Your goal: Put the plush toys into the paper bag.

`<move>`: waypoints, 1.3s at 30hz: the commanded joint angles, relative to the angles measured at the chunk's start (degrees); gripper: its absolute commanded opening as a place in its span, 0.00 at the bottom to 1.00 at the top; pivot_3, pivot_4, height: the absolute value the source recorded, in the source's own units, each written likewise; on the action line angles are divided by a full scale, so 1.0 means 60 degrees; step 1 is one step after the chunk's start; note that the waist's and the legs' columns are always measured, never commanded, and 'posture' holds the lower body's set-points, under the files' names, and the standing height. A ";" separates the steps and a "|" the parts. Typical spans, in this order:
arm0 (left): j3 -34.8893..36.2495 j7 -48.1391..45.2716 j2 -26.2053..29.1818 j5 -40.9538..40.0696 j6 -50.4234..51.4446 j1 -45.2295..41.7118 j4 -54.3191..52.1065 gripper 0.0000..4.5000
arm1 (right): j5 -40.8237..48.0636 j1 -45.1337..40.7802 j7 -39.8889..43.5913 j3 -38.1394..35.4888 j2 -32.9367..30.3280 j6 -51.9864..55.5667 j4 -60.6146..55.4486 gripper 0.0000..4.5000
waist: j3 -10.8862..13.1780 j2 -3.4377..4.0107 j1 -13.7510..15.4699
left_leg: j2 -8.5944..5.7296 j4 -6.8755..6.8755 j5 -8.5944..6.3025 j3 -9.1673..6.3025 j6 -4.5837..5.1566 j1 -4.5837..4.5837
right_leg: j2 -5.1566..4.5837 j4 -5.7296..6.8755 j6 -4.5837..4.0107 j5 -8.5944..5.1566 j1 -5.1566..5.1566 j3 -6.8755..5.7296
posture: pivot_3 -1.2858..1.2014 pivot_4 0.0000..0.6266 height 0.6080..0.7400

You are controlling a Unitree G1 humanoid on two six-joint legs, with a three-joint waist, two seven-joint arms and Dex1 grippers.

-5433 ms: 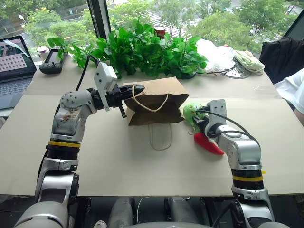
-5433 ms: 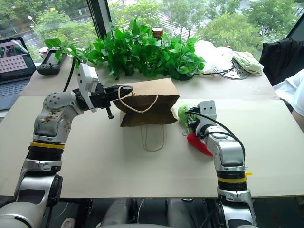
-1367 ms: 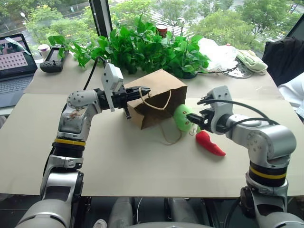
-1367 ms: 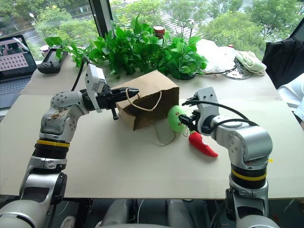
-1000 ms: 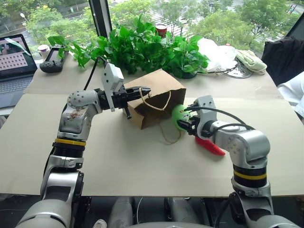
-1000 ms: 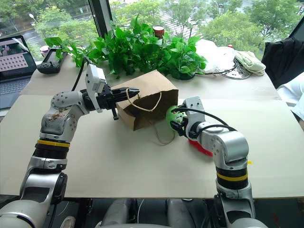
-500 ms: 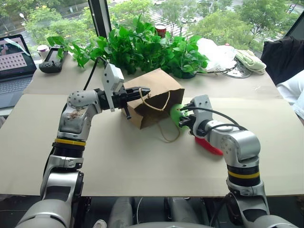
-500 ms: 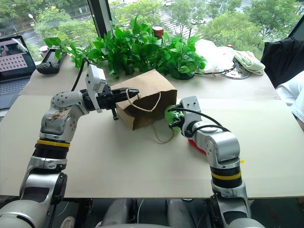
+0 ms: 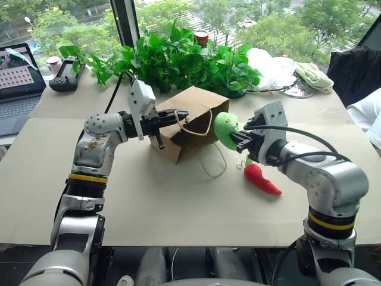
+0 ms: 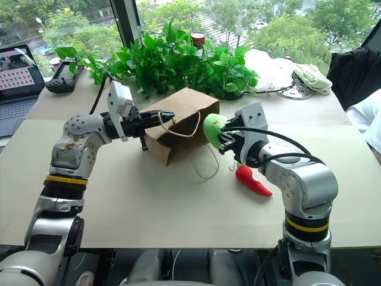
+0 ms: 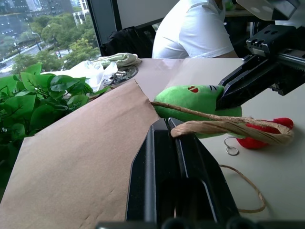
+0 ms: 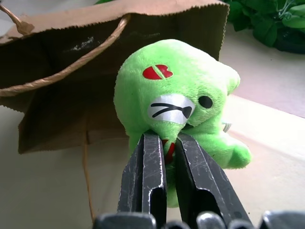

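Nearest on the surface [image 9: 149, 208] lies the red chili toy [image 9: 262, 179], untouched, its long axis slanting from near the bag's loose twine handle out toward the robot's right, just below the right arm. Above it the right end effector [image 9: 237, 139] is clenched on the green plush toy [image 9: 225, 129] and holds it clear of the surface, right beside the mouth of the paper bag [image 9: 193, 116]. The bag lies tilted with its opening turned toward that toy — so the coming move looks like a short push leftward and slightly away, through the opening. The right arm is plainly the nearer one for both toys. The left end effector [image 9: 169, 116] is shut on the bag's twine handle, lifting the mouth open. Farther back are the leafy plants [image 9: 178, 59] and a laptop [image 9: 18, 83] at the far left.

The right wrist view shows what the head views cannot: the dark inside of the bag directly behind the toy's face, and the fingers [image 12: 147, 167] pinching it low, under the mouth. The left wrist view shows the twine handle draped over its own fingers [image 11: 162, 157] — and a person in white beyond
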 commanded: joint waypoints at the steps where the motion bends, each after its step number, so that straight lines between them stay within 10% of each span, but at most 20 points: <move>1: 0.0074 -0.0031 0.0029 -0.0094 -0.0020 -0.0220 -0.0125 0.00 | 0.0493 -0.0448 0.0175 -0.0612 -0.0191 0.0233 -0.0550 0.10 | 0.0000 0.0000 0.0001 | 0.0000 0.0000 0.0000 0.0000 0.0000 0.0000 | 0.0000 0.0000 0.0000 0.0000 0.0001 0.0000 | 0.52 0.24 1.00; 26: 0.0075 -0.0170 -0.0027 -0.0173 0.0024 -0.0313 -0.0050 0.00 | -0.0079 -0.0387 -0.0111 0.1678 -0.1244 -0.0213 -0.0236 0.10 | 0.0000 0.0000 -0.0010 | -0.0001 0.0001 0.0000 -0.0001 0.0000 -0.0002 | 0.0000 -0.0003 0.0000 0.0000 -0.0002 0.0001 | 0.52 0.24 1.00; 39: -0.0207 -0.0490 -0.0306 -0.0575 0.0656 0.0077 -0.0937 0.00 | -0.1951 -0.2485 -0.0468 0.4030 0.0144 -0.2240 0.2895 0.10 | 0.0000 0.0000 -0.0018 | 0.0000 0.0005 0.0000 0.0000 0.0001 -0.0004 | 0.0002 0.0006 -0.0001 0.0000 -0.0003 0.0002 | 0.52 0.24 1.00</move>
